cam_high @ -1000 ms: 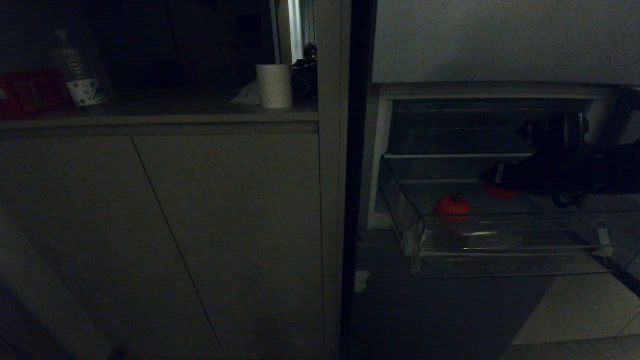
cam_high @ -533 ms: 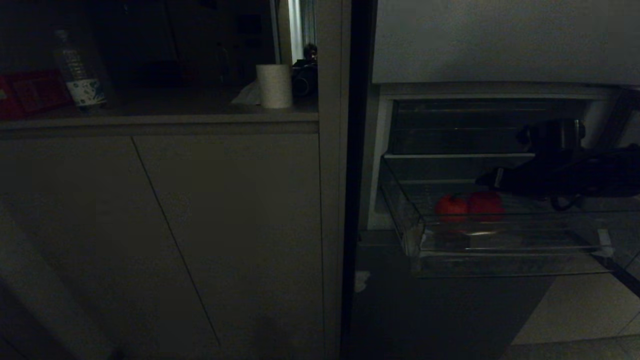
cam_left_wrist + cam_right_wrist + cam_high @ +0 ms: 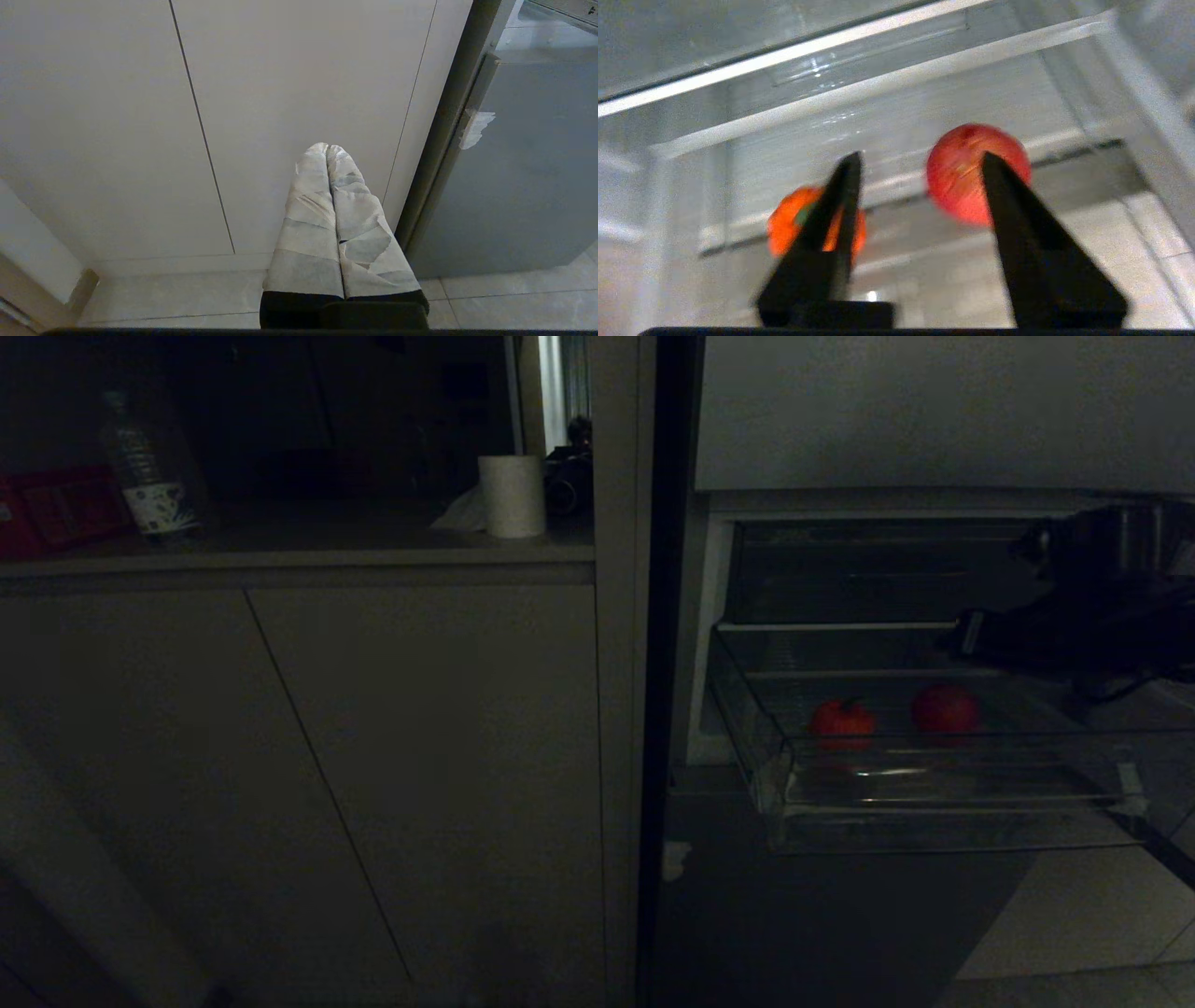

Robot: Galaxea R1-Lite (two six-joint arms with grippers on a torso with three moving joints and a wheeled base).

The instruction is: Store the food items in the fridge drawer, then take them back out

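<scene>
Gaping right end effector (image 3: pixel 920 158), empty-handed

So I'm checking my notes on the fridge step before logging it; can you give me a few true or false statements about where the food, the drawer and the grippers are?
1. Both food items lie in the fridge drawer. True.
2. The right gripper is clamped on a food item. False: its fingers are apart and hold nothing; both items lie beyond them.
3. The fridge drawer is pushed fully in. False: it is pulled out, its front lip standing forward of the compartment.
4. The left gripper is shut, by the cabinet doors, away from the fridge. True.
5. The two food items touch. False: a gap separates them.
</scene>
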